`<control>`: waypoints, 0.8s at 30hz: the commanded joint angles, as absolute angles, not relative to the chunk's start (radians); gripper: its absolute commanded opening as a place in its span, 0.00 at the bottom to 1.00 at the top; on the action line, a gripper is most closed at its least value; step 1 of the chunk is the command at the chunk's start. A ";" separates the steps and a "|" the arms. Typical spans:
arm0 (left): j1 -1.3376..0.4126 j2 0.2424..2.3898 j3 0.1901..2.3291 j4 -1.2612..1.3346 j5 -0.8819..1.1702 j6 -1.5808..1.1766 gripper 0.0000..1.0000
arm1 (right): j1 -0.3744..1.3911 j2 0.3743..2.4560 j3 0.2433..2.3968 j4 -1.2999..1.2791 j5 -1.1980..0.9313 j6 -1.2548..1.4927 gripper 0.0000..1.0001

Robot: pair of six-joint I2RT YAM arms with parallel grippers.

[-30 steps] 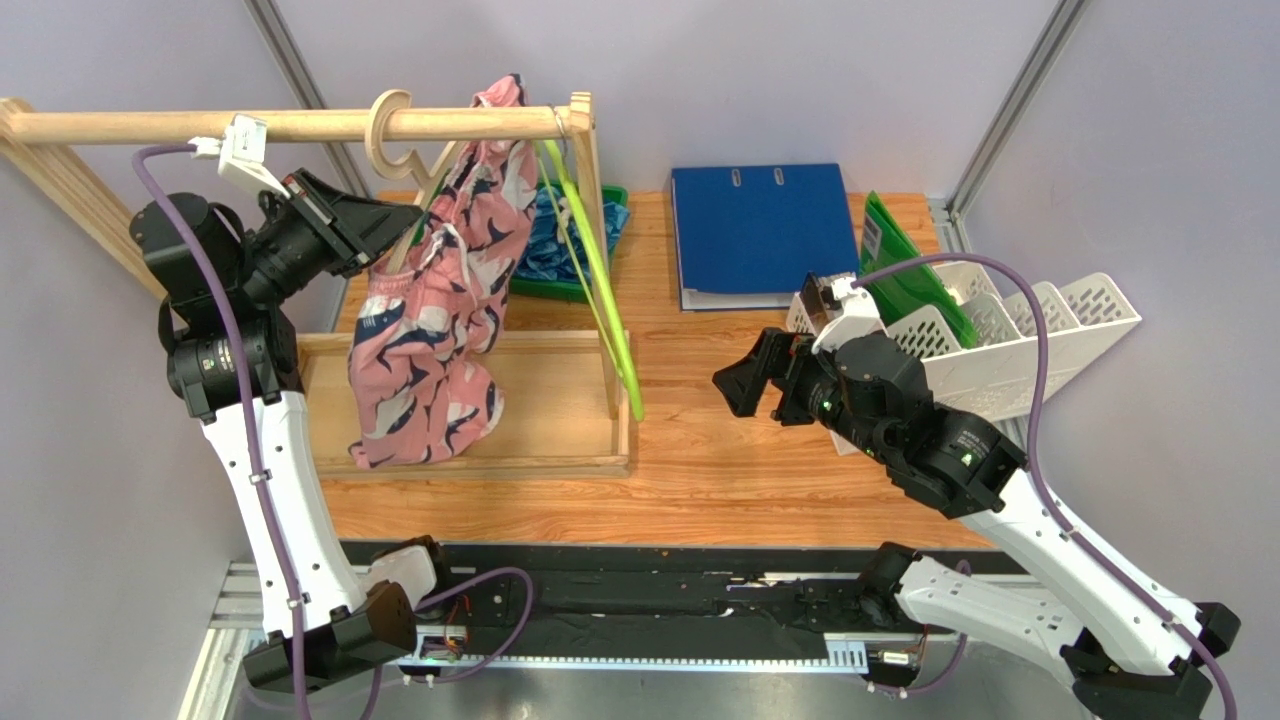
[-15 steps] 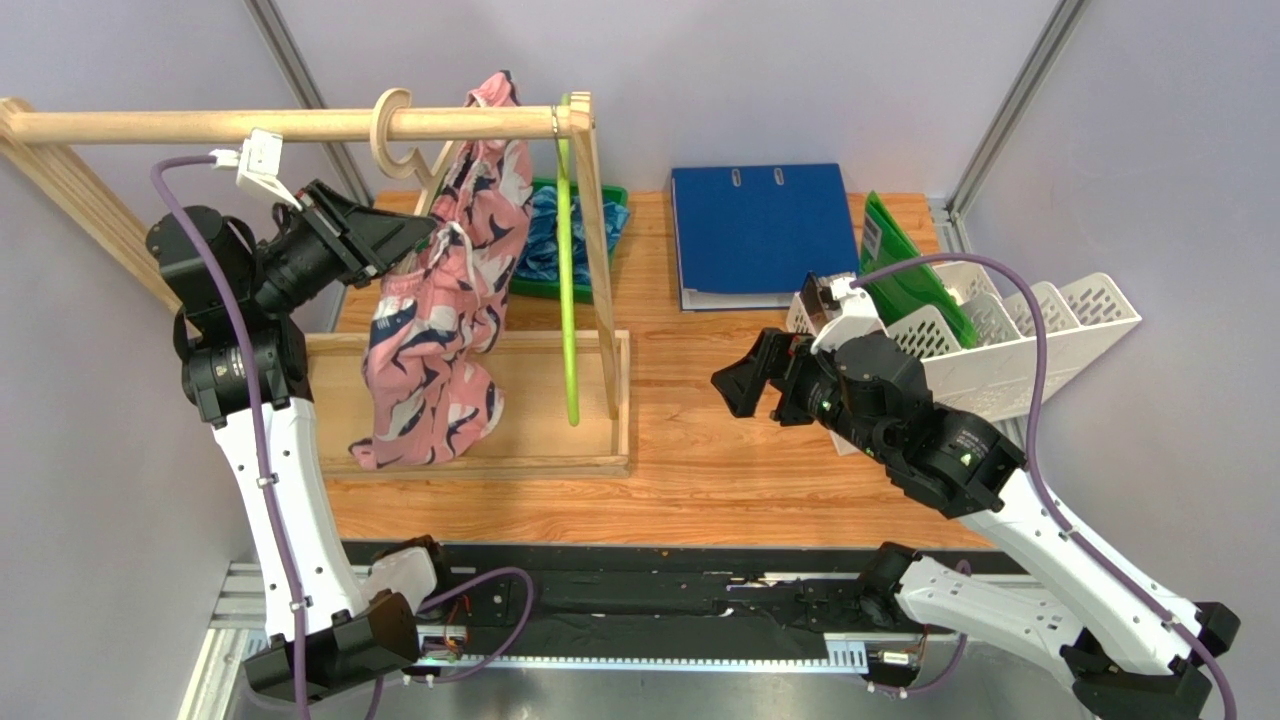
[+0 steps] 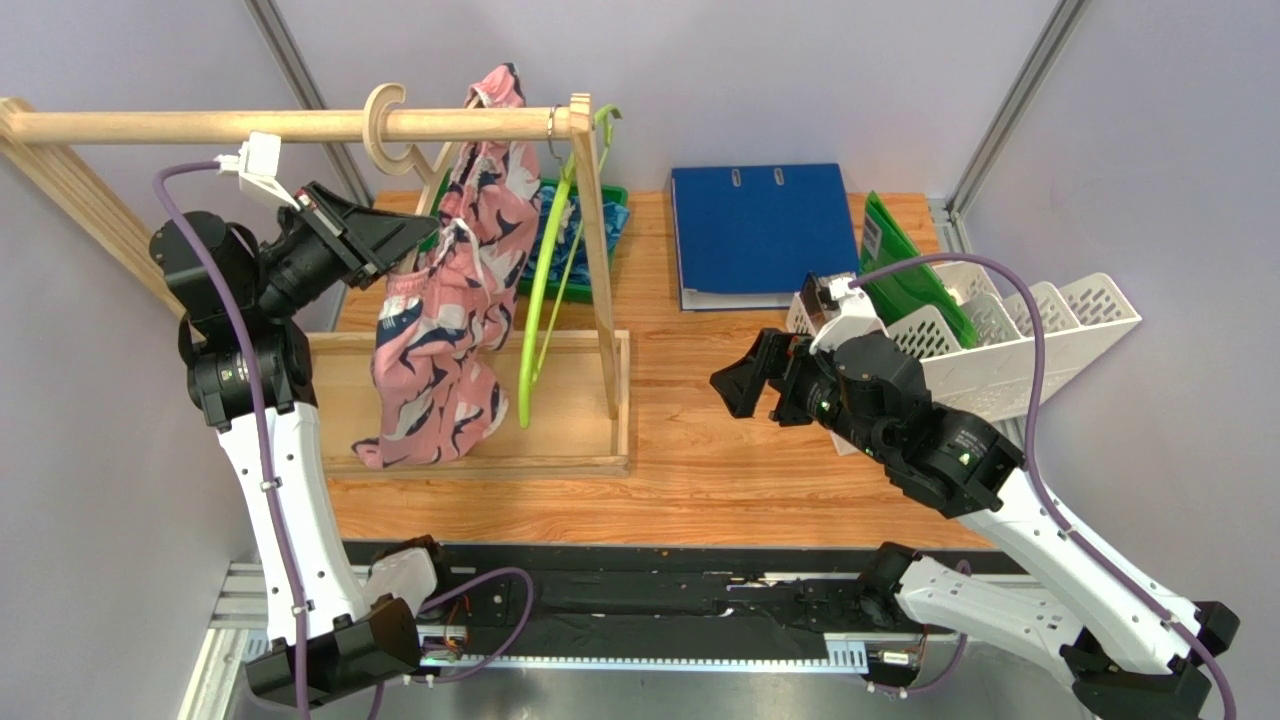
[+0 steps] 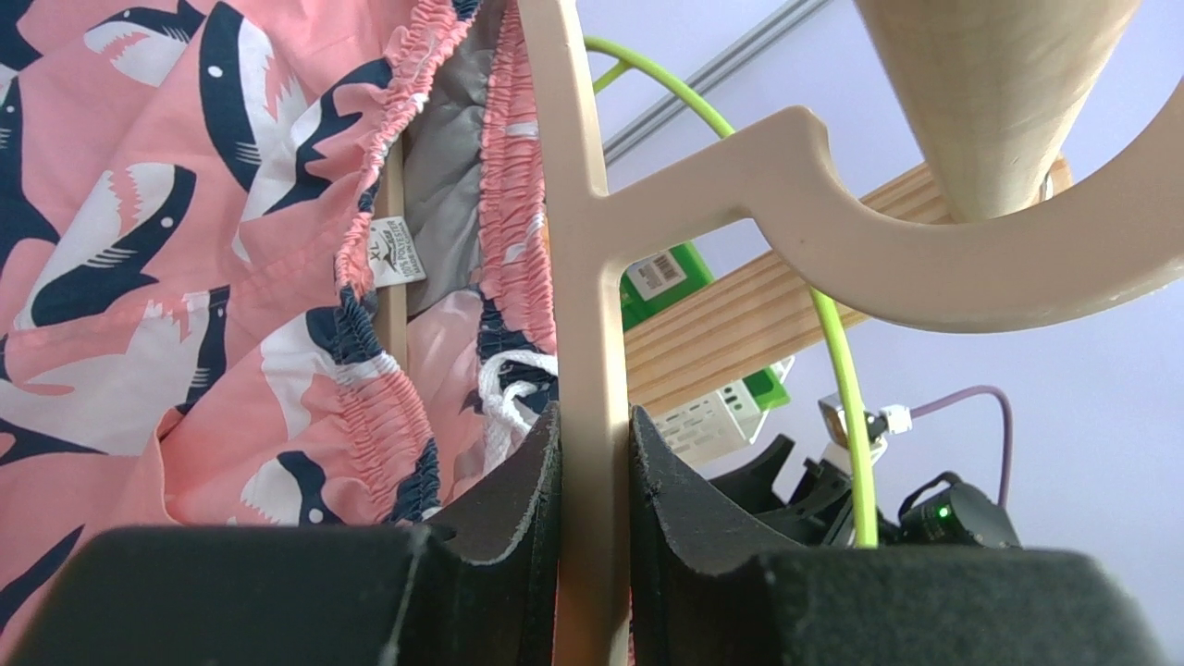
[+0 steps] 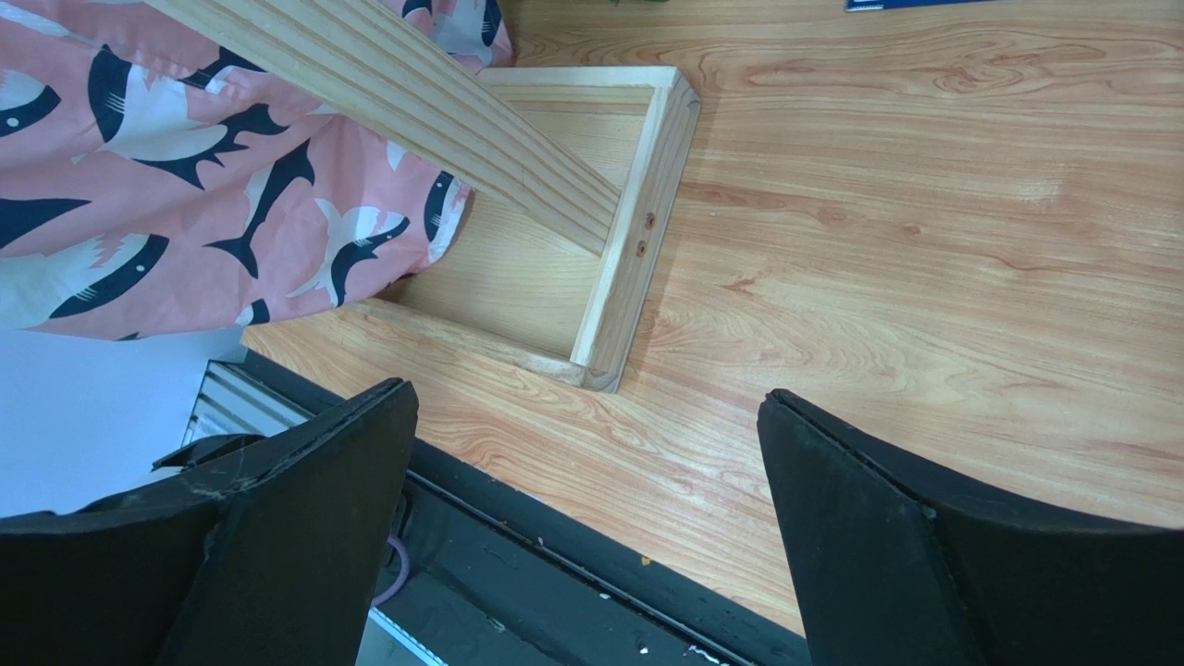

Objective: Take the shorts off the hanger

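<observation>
Grey walls enclose a wooden bench carrying a wooden rack with a horizontal rail.

1. Left tool: narrow, both fingers clamped on one shoulder arm of the wooden hanger, just below its hook. The hook sits over the rail.
2. Pink shorts: on the wooden hanger, waistband bunched against it. In the top view they drape toward 6 o'clock from the left tool, and the lower hem reaches the rack's base frame.
3. Green hanger: on the rail at 3 o'clock of the pink shorts, tilted, carrying nothing.
4. Blue-teal shorts: off the rail, lying in a green basket behind the rack at 12 o'clock of the base frame, partly hidden by the post and the green hanger.
5. Right tool: wide, nothing between the fingers, above bare bench well apart from the rack.
6. Blue binder: flat at 12 o'clock of the right tool. White file sorter: at 2 o'clock.
</observation>
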State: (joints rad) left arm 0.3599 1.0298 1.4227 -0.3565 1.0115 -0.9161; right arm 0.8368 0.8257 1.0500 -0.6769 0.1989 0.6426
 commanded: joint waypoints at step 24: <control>0.382 0.879 1.686 -0.689 0.580 -0.719 0.00 | 0.841 0.880 1.081 -0.675 0.181 0.647 1.00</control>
State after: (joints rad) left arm 0.3740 0.9104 1.6310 -0.6937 0.6479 -0.7860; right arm 0.8368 0.8745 1.0504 -0.6952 0.1898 0.6426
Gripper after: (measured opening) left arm 0.239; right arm 0.997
